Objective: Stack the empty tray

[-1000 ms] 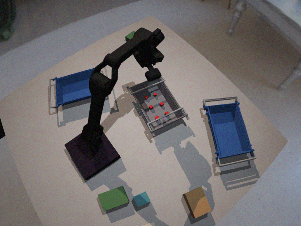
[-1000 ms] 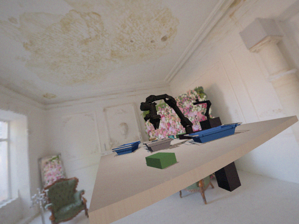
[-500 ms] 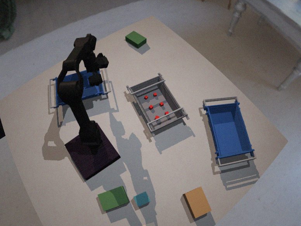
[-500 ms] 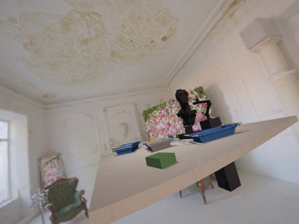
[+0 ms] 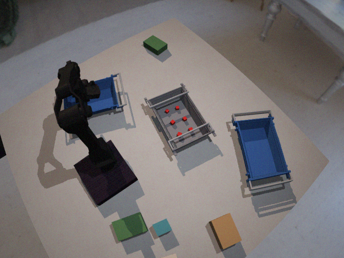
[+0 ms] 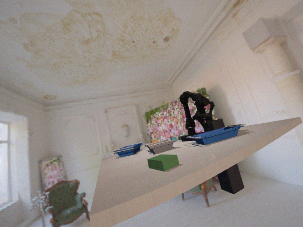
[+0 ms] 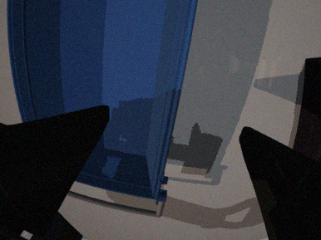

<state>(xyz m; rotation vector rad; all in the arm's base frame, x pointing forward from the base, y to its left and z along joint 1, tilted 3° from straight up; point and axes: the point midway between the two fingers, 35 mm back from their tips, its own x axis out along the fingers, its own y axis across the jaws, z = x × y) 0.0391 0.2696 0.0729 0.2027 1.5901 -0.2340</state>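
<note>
The grey tray point(image 5: 196, 111) point(image 6: 163, 147) stands mid-table with several small red blocks point(image 5: 172, 122) inside. One wire bar point(image 5: 168, 99) crosses its top near the far end, the other bar point(image 5: 201, 128) near the opposite end. An empty blue tray point(image 5: 105, 103) point(image 6: 217, 136) point(image 7: 133, 45) lies at the left in the top view, its visible bar point(image 5: 122, 89) swung outward. My gripper point(image 7: 176, 123) is open and empty above this tray. In the wrist view its fingertips stand either side of one long rim. The arm hides part of the tray in the top view.
A second empty blue tray point(image 5: 258, 154) point(image 6: 127, 151) stands at the right, bars outward. A green block point(image 5: 154, 44) point(image 6: 163, 162) lies at the far side. Another green block point(image 5: 129, 226), a teal block point(image 5: 162, 227) and an orange block point(image 5: 225, 230) lie beyond the arm's base.
</note>
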